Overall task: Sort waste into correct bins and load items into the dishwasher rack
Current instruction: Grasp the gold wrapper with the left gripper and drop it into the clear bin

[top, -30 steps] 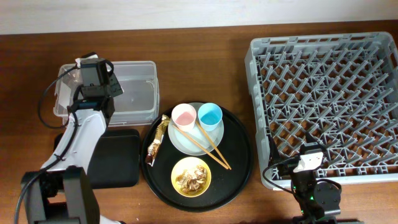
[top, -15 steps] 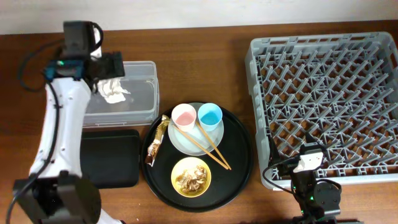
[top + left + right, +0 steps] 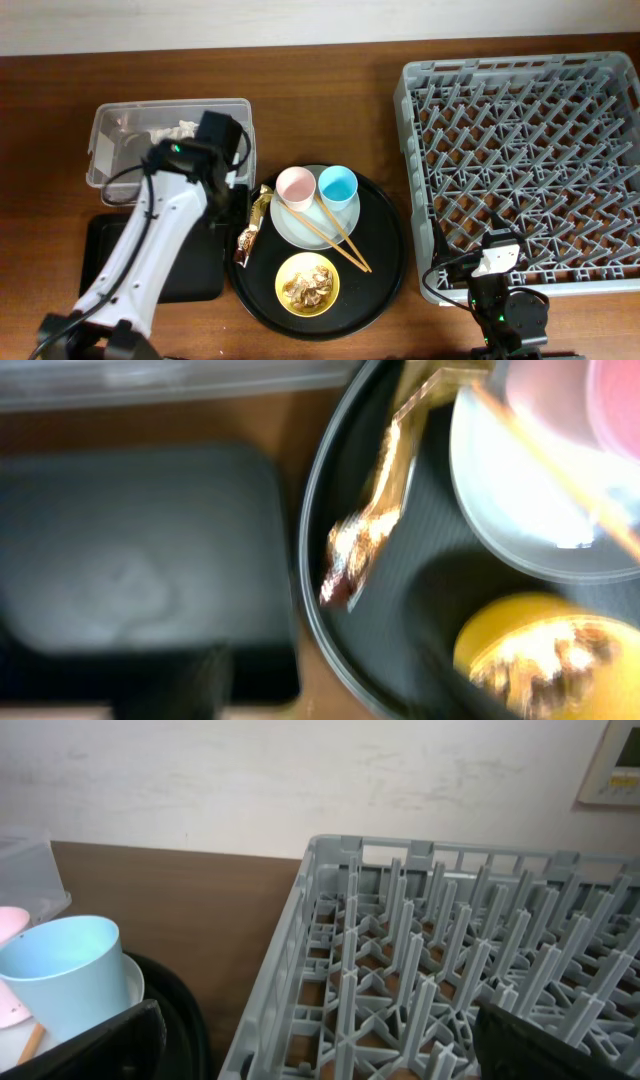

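Note:
The crumpled white paper wad (image 3: 178, 130) lies in the clear tub (image 3: 110, 180). My left gripper (image 3: 236, 193) is open and empty between the tub and the round tray, high above the table, left of the gold-brown wrapper (image 3: 252, 224). The wrapper also shows in the left wrist view (image 3: 368, 530), ahead of the blurred fingers (image 3: 325, 695). The pink cup (image 3: 296, 185), blue cup (image 3: 338, 185) and chopsticks (image 3: 338, 234) rest on the grey-green plate (image 3: 296, 228). The yellow bowl (image 3: 307, 283) holds crumpled gold-brown wrappers. My right gripper (image 3: 330, 1060) is open and empty at the front-left corner of the grey rack (image 3: 530, 170).
The shallow black tray (image 3: 190, 262) lies in front of the tub, partly under my left arm. The large round black tray (image 3: 385, 265) carries the dishes and the wrapper. The right wrist view shows the blue cup (image 3: 60, 975) left of the rack wall (image 3: 300, 940).
My left arm let the paper wad go into the clear tub, then swung right and forward toward the wrapper on the round tray's left edge. The right arm has not moved.

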Robot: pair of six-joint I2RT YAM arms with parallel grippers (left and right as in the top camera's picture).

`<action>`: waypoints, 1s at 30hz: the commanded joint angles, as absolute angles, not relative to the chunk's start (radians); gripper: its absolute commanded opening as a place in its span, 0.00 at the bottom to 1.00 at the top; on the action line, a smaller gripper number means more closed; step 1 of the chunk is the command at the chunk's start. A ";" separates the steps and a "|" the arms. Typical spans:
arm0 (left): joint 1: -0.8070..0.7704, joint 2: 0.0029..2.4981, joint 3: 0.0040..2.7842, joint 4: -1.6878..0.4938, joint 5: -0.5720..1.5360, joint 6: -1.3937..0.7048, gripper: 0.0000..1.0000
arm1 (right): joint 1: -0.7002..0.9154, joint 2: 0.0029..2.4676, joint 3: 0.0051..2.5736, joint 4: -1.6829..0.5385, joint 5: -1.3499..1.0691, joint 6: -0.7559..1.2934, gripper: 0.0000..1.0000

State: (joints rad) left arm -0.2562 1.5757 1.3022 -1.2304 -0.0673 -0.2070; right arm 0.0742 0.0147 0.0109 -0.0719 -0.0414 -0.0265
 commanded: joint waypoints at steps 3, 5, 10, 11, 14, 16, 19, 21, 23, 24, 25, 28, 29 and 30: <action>-0.397 1.572 1.013 -0.873 -0.067 -0.209 0.52 | 0.070 0.006 0.006 -0.075 -0.036 -0.022 0.99; -0.419 1.572 0.934 -0.748 -0.121 -0.209 0.59 | 0.070 0.006 0.006 -0.076 -0.036 -0.022 0.99; -0.418 1.572 0.880 -0.608 -0.194 -0.208 0.60 | 0.070 0.006 0.006 -0.076 -0.036 -0.022 0.99; -0.418 1.572 0.865 -0.575 -0.196 -0.208 0.60 | 0.070 0.006 0.006 -0.075 -0.036 -0.022 0.99; -0.418 1.599 0.829 -0.516 -0.207 -0.208 0.59 | 0.070 0.006 0.006 -0.075 -0.036 -0.022 0.99; -0.418 1.622 0.828 -0.515 -0.208 -0.208 0.59 | 0.070 0.006 0.006 -0.075 -0.036 -0.022 0.98; -0.418 1.670 0.827 -0.509 -0.207 -0.208 0.50 | 0.070 0.006 0.006 -0.075 -0.036 -0.022 0.99; -0.418 1.671 0.831 -0.507 -0.221 -0.208 0.29 | 0.070 0.006 0.006 -0.075 -0.036 -0.022 0.99; -0.418 1.656 0.857 -0.537 -0.246 -0.208 0.22 | 0.070 0.006 0.006 -0.075 -0.036 -0.022 0.99; -0.418 1.636 0.887 -0.571 -0.287 -0.208 0.19 | 0.070 0.006 0.006 -0.075 -0.036 -0.022 0.99; -0.418 1.599 0.934 -0.638 -0.311 -0.208 0.13 | 0.070 0.006 0.006 -0.076 -0.036 -0.022 0.99; -0.418 1.494 1.040 -0.796 -0.310 -0.208 0.05 | 0.070 0.006 0.006 -0.075 -0.036 -0.022 0.99; -0.418 1.449 1.069 -0.825 -0.311 -0.208 0.05 | 0.070 0.006 0.006 -0.075 -0.036 -0.022 0.99; -0.418 1.413 1.085 -0.829 -0.311 -0.208 0.05 | 0.070 0.006 0.006 -0.075 -0.036 -0.022 0.99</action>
